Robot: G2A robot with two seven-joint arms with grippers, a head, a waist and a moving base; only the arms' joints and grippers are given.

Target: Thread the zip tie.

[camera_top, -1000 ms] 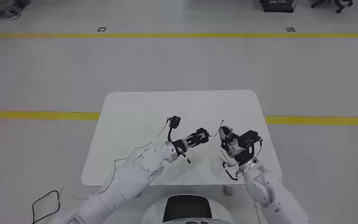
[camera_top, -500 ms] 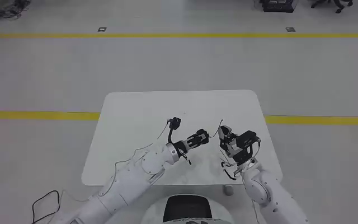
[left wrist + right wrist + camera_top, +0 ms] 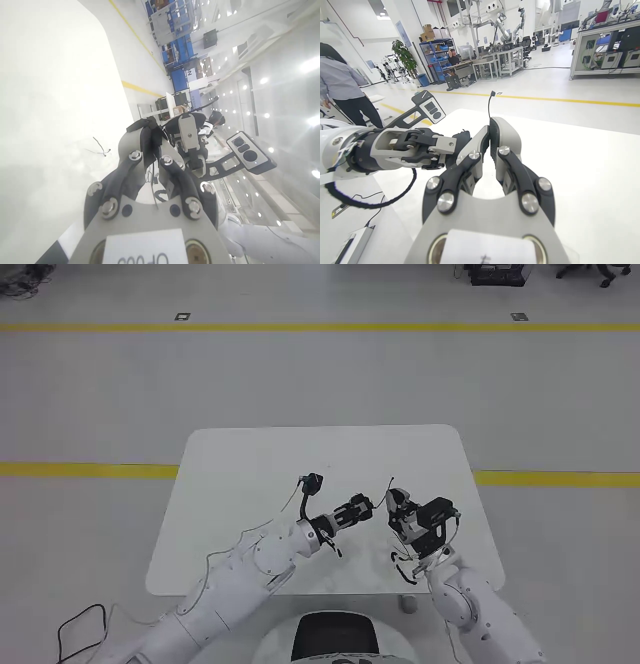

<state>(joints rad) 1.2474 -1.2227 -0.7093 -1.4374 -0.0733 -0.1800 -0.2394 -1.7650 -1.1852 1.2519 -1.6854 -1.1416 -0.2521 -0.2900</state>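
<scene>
A thin black zip tie (image 3: 489,107) stands up out of my right gripper (image 3: 490,125), which is shut on its strap. Its small square head is at the upper end. From above, the zip tie (image 3: 389,486) shows as a short dark line over the right gripper (image 3: 396,502). My left gripper (image 3: 362,505) is just beside it, tip to tip, above the near middle of the white table (image 3: 250,484). The left gripper (image 3: 150,125) is shut, and a thin black strand runs back between its fingers toward the palm. Where strand and strap join is hidden.
The table's far half and left side are bare. Its near edge lies just under both wrists, and its right edge (image 3: 478,514) is close to the right arm. A black cable (image 3: 80,629) lies on the floor at the near left.
The right gripper has shifted slightly left, closing the gap to the left gripper, with the zip tie still in it. The left arm has barely moved.
</scene>
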